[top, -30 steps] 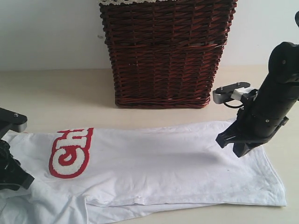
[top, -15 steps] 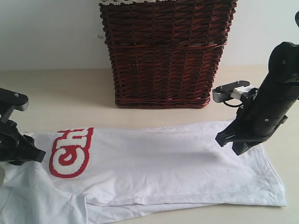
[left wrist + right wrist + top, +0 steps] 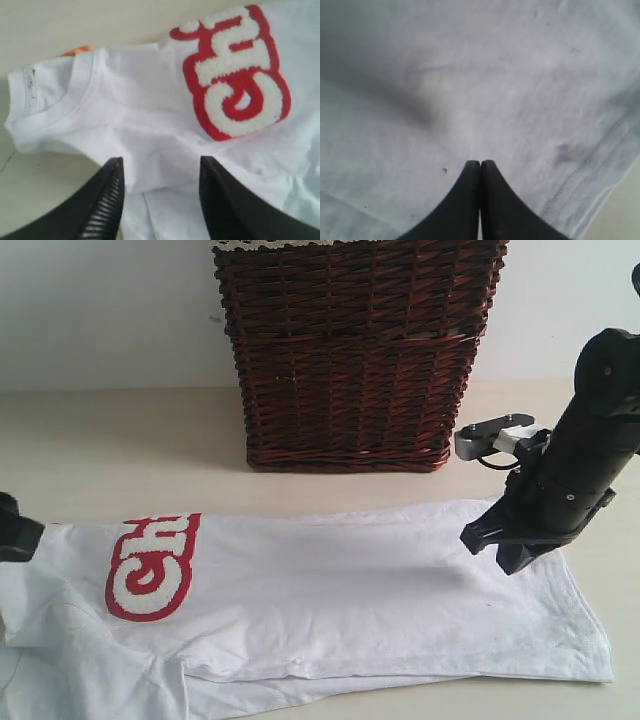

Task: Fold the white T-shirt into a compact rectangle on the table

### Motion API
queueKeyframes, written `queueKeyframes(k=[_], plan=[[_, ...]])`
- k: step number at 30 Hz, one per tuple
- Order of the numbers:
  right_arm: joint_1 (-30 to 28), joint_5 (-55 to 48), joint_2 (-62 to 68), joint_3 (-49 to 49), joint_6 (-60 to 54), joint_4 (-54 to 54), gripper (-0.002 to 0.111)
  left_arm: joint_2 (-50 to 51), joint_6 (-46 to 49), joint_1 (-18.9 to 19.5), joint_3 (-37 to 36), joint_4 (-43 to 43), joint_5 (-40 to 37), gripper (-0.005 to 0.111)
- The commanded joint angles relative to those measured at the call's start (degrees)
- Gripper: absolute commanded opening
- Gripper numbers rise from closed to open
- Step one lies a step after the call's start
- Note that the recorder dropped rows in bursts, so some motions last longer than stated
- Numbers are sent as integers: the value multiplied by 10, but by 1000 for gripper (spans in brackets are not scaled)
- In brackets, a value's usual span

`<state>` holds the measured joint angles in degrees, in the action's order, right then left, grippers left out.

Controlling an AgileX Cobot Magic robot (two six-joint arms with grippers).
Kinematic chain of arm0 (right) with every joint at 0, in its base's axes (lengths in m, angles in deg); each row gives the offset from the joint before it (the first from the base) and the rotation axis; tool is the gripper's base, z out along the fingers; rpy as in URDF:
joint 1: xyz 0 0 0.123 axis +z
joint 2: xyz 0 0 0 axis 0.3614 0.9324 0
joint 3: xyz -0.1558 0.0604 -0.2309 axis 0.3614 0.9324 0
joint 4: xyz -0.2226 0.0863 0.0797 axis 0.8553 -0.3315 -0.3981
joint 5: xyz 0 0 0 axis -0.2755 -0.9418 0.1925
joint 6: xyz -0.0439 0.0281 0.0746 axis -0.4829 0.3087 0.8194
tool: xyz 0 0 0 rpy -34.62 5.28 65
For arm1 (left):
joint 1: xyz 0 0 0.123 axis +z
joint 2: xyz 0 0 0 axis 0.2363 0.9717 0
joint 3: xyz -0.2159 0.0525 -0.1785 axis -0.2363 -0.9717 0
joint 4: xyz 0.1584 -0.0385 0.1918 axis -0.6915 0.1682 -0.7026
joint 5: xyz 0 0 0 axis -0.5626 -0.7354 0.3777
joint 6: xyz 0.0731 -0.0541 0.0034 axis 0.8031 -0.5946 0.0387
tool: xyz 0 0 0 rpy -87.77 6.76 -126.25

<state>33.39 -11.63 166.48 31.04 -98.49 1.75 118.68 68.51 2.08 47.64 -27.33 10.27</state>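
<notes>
My left gripper [image 3: 161,162] hangs part-open and empty over the white T-shirt [image 3: 340,590], folded over on the table [image 3: 120,440] before the basket [image 3: 355,360], my right gripper [image 3: 480,165] pinched closed, holding nothing.

One white T-shirt [image 3: 350,590], one wicker basket [image 3: 350,360] and one bench [image 3: 120,440] are showing, along with the left gripper [image 3: 161,162] and the right gripper [image 3: 480,164] (two in all, each carrying two black fingers [image 3: 107,200]).
</notes>
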Motion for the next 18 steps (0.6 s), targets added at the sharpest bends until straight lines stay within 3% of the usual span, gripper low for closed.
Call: queueKeyframes(k=[1, 4, 18], plan=[[-2, -10, -5, -14, -3, -4, 0, -14, -7, 2, -66, -11, -51, 47], [-2, -14, -5, -14, -3, -8, 0, 13, -20, 2, -103, -11, 1, 47], [-2, -17, -5, -14, -5, -14, 0, 169, -67, 5, -105, -12, 212, 47]])
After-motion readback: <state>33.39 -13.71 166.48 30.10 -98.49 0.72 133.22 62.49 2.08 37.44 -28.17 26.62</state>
